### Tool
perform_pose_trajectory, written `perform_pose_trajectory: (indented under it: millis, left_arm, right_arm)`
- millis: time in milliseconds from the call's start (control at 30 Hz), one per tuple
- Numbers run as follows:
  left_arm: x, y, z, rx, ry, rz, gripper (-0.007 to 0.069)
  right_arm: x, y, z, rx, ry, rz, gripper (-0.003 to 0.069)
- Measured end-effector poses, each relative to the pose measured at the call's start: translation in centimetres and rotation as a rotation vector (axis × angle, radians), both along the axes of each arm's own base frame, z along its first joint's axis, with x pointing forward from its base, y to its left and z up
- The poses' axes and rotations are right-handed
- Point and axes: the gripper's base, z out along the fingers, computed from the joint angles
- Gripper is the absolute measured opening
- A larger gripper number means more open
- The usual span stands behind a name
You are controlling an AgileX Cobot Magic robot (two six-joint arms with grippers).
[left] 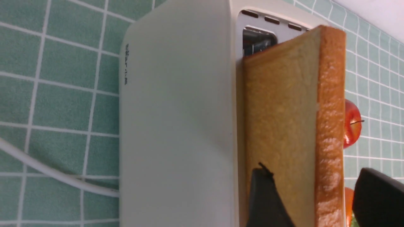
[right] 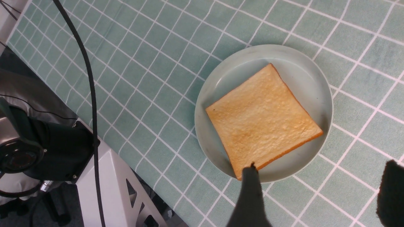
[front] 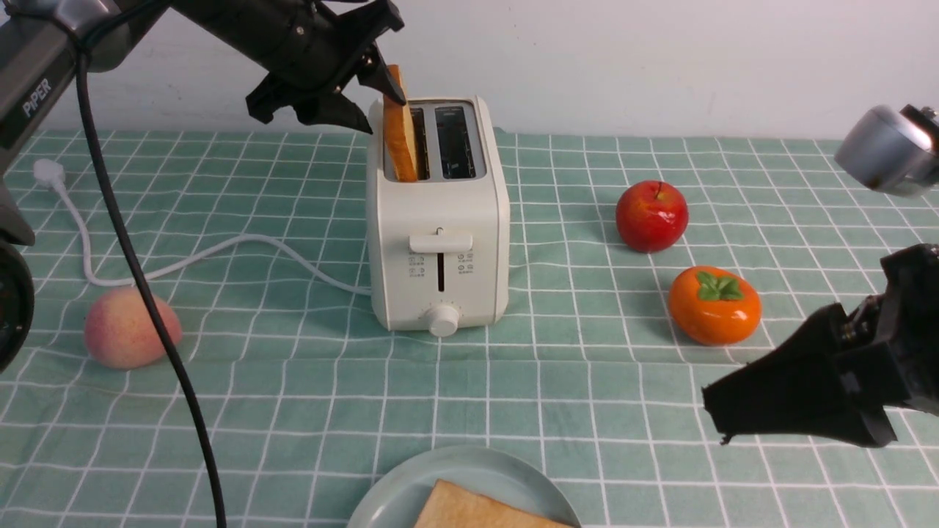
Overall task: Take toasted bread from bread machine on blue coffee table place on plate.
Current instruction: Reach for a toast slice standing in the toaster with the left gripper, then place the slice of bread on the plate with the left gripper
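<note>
The cream-white bread machine (front: 440,220) stands mid-table on the blue coffee table (front: 293,396). One slice of toasted bread (front: 400,132) sticks up from its left slot; the right slot looks empty. My left gripper (front: 378,106) is open, its jaws straddling that slice's top edge, with a gap showing beside the crust in the left wrist view (left: 315,179). A second slice (right: 262,119) lies flat on the plate (right: 296,69) at the front edge. My right gripper (right: 320,186) is open and empty, just right of the plate above the cloth.
A red apple (front: 651,216) and an orange persimmon (front: 714,304) lie right of the toaster. A peach (front: 128,326) lies at the left. The white cord (front: 220,253) runs left from the toaster. The left arm's black cable (front: 147,293) hangs over the left side.
</note>
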Motion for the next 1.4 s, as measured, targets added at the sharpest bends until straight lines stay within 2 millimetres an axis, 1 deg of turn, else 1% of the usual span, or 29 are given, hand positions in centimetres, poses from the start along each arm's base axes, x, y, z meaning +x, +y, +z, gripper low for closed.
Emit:
perform_pose_trajectory:
  millis: [67, 100, 133, 167, 200, 267, 333, 467, 533, 567, 600, 667, 733, 767, 800, 900, 933, 967, 1000, 1067, 1100, 1167, 1233, 1267, 1300, 1333, 1367, 1400]
  left_arm:
    - [-0.1, -0.5, 0.2, 0.039, -0.023, -0.005, 0.0392]
    - [-0.4, -1.7, 0.3, 0.101, -0.053, -0.024, 0.0405]
    - [-0.6, -2.5, 0.2, 0.153, -0.069, -0.035, 0.0410]
    - [-0.7, -2.8, 0.2, 0.170, -0.077, -0.040, 0.0412]
    - [-1.1, -4.1, 0.1, 0.228, -0.103, -0.061, 0.0414]
    - [-1.3, -5.1, 0.1, 0.292, -0.135, -0.076, 0.0414]
    - [-1.4, -5.7, 0.0, 0.318, -0.151, -0.075, 0.0410]
    - [-1.4, -5.6, -0.1, 0.326, -0.147, -0.041, 0.0381]
    - [-1.2, -5.3, -0.1, 0.336, -0.143, -0.023, 0.0340]
    - [-1.3, -5.1, -0.1, 0.350, -0.135, -0.017, 0.0307]
    - [-1.3, -5.0, -0.2, 0.353, -0.129, -0.015, 0.0295]
    - [-1.4, -4.7, -0.4, 0.394, -0.100, -0.011, 0.0197]
    - [-1.5, -4.5, -0.3, 0.403, -0.095, -0.009, 0.0136]
    - [-1.8, -4.4, 0.1, 0.404, -0.096, -0.007, 0.0098]
    - [-2.0, -4.3, 0.5, 0.404, -0.097, -0.006, 0.0078]
    - [-3.1, -3.9, 2.6, 0.399, -0.133, 0.004, 0.0077]
    - [-3.9, -3.5, 4.2, 0.393, -0.164, 0.012, 0.0077]
    - [-4.3, -3.4, 4.8, 0.391, -0.176, 0.013, 0.0077]
    - [-6.0, -2.7, 7.4, 0.384, -0.220, 0.016, 0.0077]
    - [-8.7, -1.7, 10.8, 0.382, -0.277, 0.013, 0.0077]
    - [-10.2, -1.1, 12.5, 0.386, -0.297, 0.006, 0.0077]
    - [-13.1, -0.1, 14.9, 0.395, -0.319, -0.016, 0.0077]
    - [-15.7, 0.6, 16.9, 0.381, -0.364, -0.049, 0.0077]
    - [-16.3, 0.7, 17.4, 0.380, -0.379, -0.054, 0.0077]
    - [-17.4, 1.0, 18.0, 0.372, -0.396, -0.069, 0.0077]
    - [-19.0, 1.2, 18.3, 0.352, -0.399, -0.106, 0.0077]
    - [-20.1, 1.3, 18.2, 0.337, -0.391, -0.134, 0.0077]
    - [-20.5, 1.3, 18.1, 0.330, -0.384, -0.147, 0.0077]
  right_arm:
    - [0.0, 0.0, 0.0, 0.000, -0.001, -0.001, 0.0504]
    - [0.0, 0.0, 0.0, 0.000, -0.001, -0.001, 0.0504]
    - [0.0, 0.0, 0.0, -0.001, 0.000, -0.001, 0.0504]
    - [0.0, 0.0, 0.0, -0.001, 0.001, -0.001, 0.0504]
    - [0.0, 0.0, -0.1, -0.001, 0.001, -0.001, 0.0504]
    - [0.1, 0.0, -0.1, -0.001, 0.002, -0.001, 0.0504]
    - [0.1, 0.0, -0.1, -0.001, 0.002, -0.001, 0.0504]
    - [0.0, 0.0, -0.1, -0.002, 0.002, 0.000, 0.0504]
    - [0.0, 0.0, -0.1, -0.002, 0.004, 0.002, 0.0504]
    - [0.0, 0.0, -0.1, -0.003, 0.006, 0.003, 0.0504]
    - [0.0, 0.0, -0.1, -0.003, 0.006, 0.003, 0.0504]
    - [0.0, 0.0, -0.1, -0.003, 0.008, 0.005, 0.0504]
    - [0.0, 0.0, -0.1, -0.003, 0.009, 0.005, 0.0504]
    - [0.0, 0.0, -0.1, -0.004, 0.011, 0.007, 0.0504]
    - [0.0, 0.0, -0.1, -0.004, 0.011, 0.007, 0.0504]
    - [0.0, 0.0, -0.1, -0.004, 0.011, 0.007, 0.0504]
    - [0.0, 0.0, -0.1, -0.004, 0.011, 0.007, 0.0504]
    - [0.0, 0.0, -0.1, -0.004, 0.011, 0.007, 0.0504]
    - [0.0, 0.0, -0.1, -0.004, 0.012, 0.008, 0.0504]
    - [0.0, 0.0, -0.1, -0.004, 0.012, 0.008, 0.0504]
    - [0.0, 0.0, -0.1, -0.004, 0.012, 0.008, 0.0504]
    - [0.0, 0.0, -0.1, -0.004, 0.012, 0.008, 0.0504]
    - [0.0, 0.0, -0.1, -0.004, 0.012, 0.008, 0.0504]
    - [0.0, 0.0, -0.1, -0.004, 0.012, 0.008, 0.0504]
    - [0.0, 0.0, -0.1, -0.004, 0.012, 0.008, 0.0504]
    - [0.0, 0.0, -0.1, -0.005, 0.012, 0.008, 0.0504]
    - [0.0, 0.0, -0.1, -0.006, 0.010, 0.008, 0.0503]
    - [0.0, 0.0, -0.1, -0.006, 0.008, 0.009, 0.0503]
